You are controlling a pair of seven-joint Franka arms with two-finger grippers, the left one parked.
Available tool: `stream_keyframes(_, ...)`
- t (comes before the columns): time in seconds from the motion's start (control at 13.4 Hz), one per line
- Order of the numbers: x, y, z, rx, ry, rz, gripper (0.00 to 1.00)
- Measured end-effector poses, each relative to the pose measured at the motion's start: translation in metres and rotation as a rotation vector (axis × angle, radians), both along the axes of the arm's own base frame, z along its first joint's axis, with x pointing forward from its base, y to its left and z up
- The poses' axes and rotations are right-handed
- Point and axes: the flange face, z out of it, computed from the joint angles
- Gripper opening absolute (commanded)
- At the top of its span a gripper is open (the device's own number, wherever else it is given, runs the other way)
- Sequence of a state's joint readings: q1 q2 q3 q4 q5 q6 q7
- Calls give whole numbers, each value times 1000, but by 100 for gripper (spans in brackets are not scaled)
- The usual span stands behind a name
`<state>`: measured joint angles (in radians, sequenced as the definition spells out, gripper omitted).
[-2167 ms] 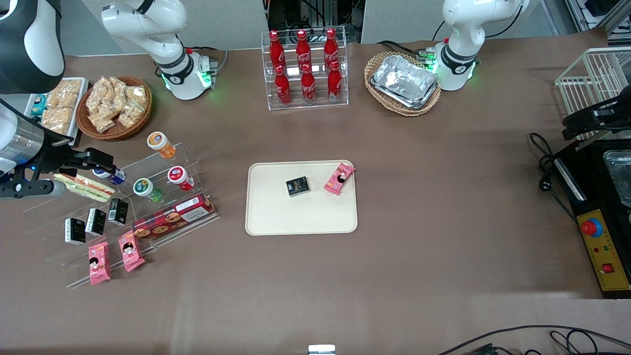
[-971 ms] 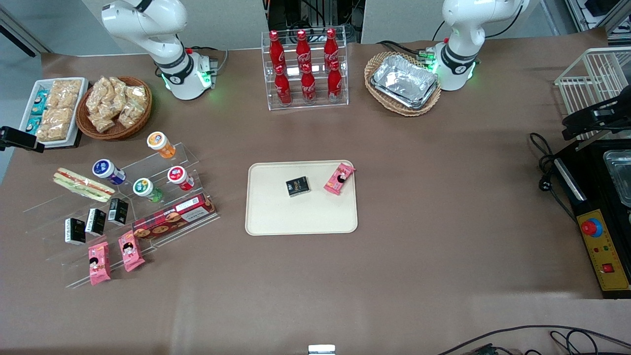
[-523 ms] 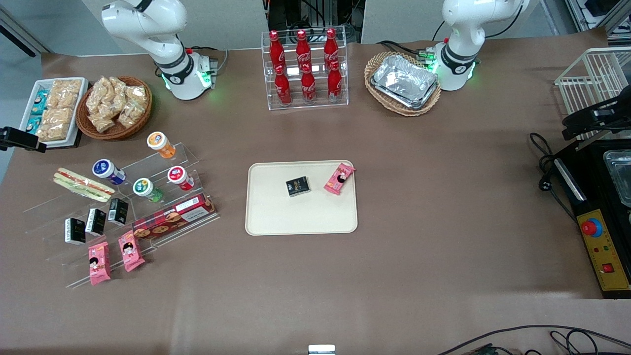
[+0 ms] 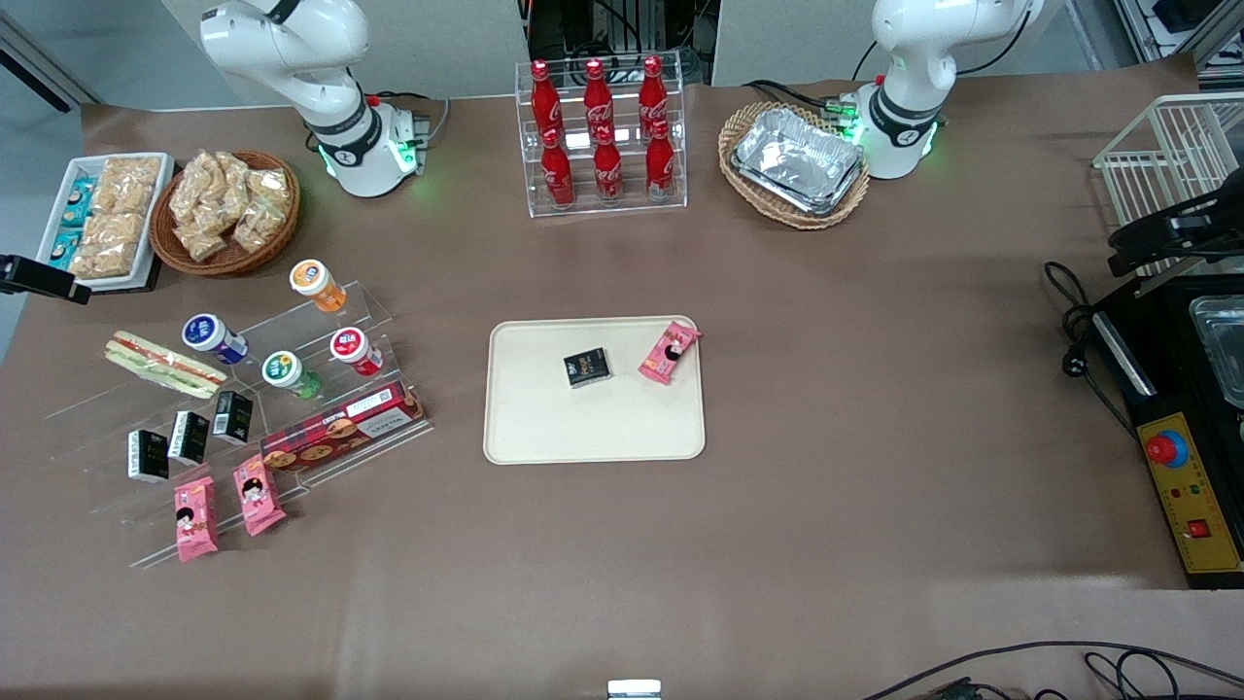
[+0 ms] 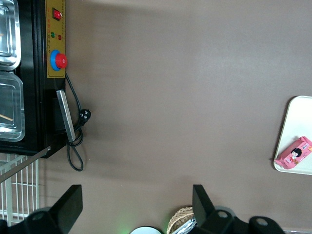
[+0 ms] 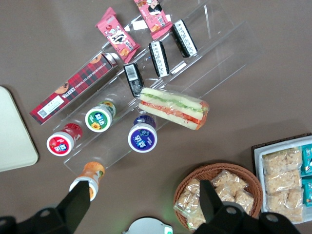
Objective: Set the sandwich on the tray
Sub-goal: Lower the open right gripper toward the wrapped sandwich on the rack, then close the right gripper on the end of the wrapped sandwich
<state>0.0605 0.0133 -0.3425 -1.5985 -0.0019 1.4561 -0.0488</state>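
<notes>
1. The sandwich (image 4: 162,364) lies on the clear stepped display rack (image 4: 238,408) toward the working arm's end of the table, beside the blue-lidded tub (image 4: 213,338) and above the row of small black cartons (image 4: 190,437). It is not yet on the tray.
2. The tray (image 4: 594,428) sits mid-table, well apart from the rack, already carrying a small black box (image 4: 587,367) and a pink snack packet (image 4: 668,353) at one rim.
3. The gripper (image 6: 141,204) hangs high over the rack's end of the worktop, fingers spread wide and holding nothing, the sandwich beyond their tips in the wrist view (image 6: 173,107).
4. Handling, as I read it: light, soft bread in slick clear film. It will likely squash under a hard pinch and could slide.
5. Best hold looks like the middle of its length, across the narrow width, with a gentle close.
</notes>
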Motion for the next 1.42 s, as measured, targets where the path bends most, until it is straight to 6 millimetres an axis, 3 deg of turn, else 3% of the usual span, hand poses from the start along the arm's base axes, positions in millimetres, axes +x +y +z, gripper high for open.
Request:
stream_keyframes(0.45, 6, -1, -5, -38, -8, -208, 100)
stream_keyframes(0.75, 10, -5, -16, -107, 26, -635, 100)
stream_keyframes(0.97, 10, -20, -21, -160, 34, -972, 100)
stream_keyframes(1.2, 11, -32, -28, -188, 44, -1165, 100)
stream_keyframes(1.42, 16, -34, -48, -221, 77, -1264, 100)
